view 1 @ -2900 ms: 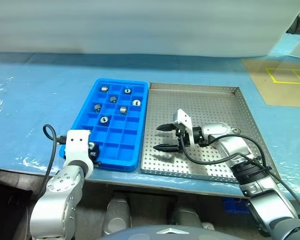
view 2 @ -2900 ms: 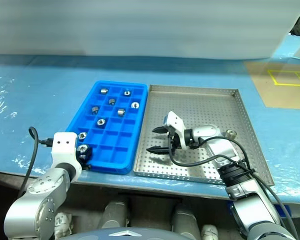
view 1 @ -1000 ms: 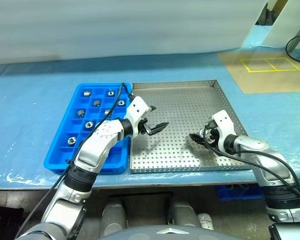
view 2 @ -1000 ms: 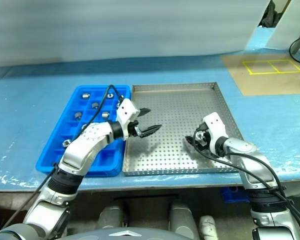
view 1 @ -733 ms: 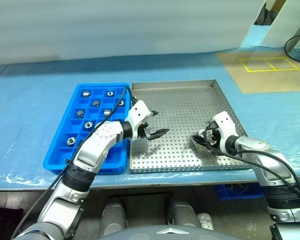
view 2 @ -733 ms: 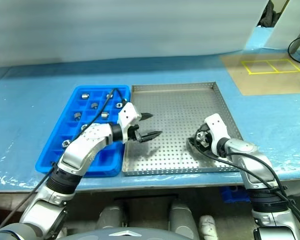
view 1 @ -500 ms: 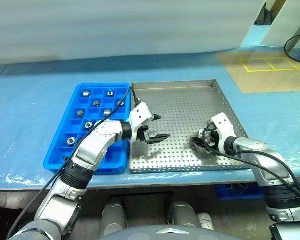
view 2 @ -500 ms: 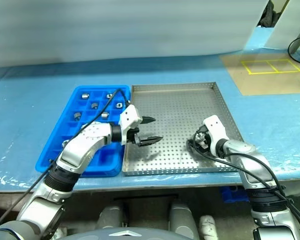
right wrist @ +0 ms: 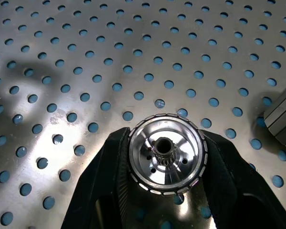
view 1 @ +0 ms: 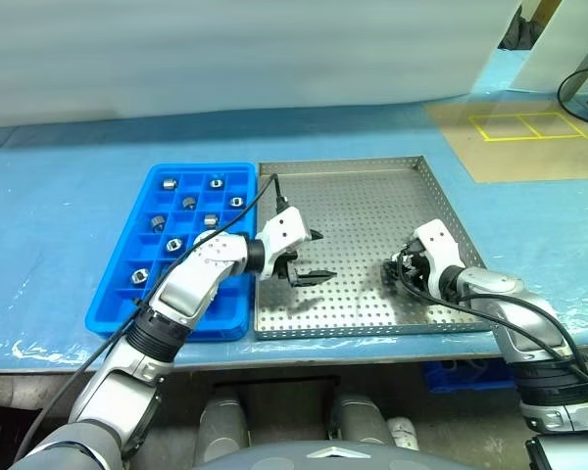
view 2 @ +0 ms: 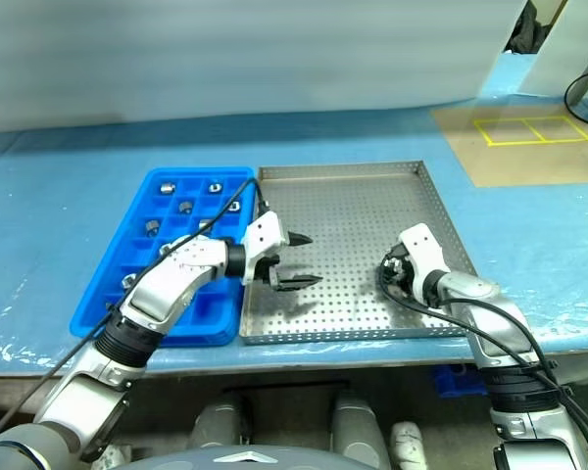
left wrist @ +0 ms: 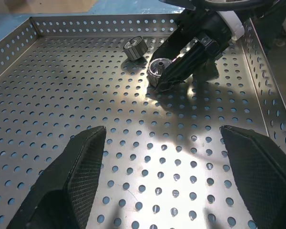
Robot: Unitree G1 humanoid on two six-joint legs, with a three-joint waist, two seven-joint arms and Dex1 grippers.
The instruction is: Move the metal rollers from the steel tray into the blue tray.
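Note:
The steel tray [view 1: 353, 191] lies right of the blue tray [view 1: 113, 315]. Several metal rollers [view 1: 170, 182] sit in the blue tray's far compartments. My right gripper [view 1: 397, 273] is low over the steel tray's right side, shut on a metal roller [right wrist: 167, 152] that rests on the perforated floor. A second roller [left wrist: 136, 47] lies loose just beside it. Over the steel tray's left half, close to the blue tray, my left gripper [view 1: 323, 256] hangs open and empty, pointing across the tray toward the right gripper [left wrist: 168, 76].
The trays sit on a table under blue plastic film [view 1: 59, 186]. A tan mat with yellow tape squares [view 1: 529, 137] lies at the far right. A black cable [view 1: 260, 196] runs over the blue tray to my left wrist.
My right gripper's fingers have closed on the roller between them. The left gripper has turned and moved well to the right, over the steel tray, and opened wider.

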